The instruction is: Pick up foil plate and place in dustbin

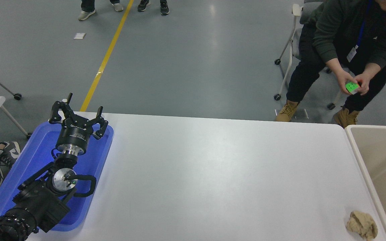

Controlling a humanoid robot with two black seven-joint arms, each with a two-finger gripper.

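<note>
The beige dustbin (360, 150) stands at the table's right edge, cut off by the picture; only its pale rim and smooth tan inner walls show. The foil plate is out of view now. My left gripper (78, 115) is parked over the blue tray at the lower left, its fingers spread open and empty. My right arm and gripper are out of view.
A shallow blue plastic tray (28, 160) lies at the table's left end under my left arm. A small tan lumpy wad (361, 225) lies near the front right corner beside the bin. A seated person (350, 36) at the far right handles a colour cube (351, 87).
</note>
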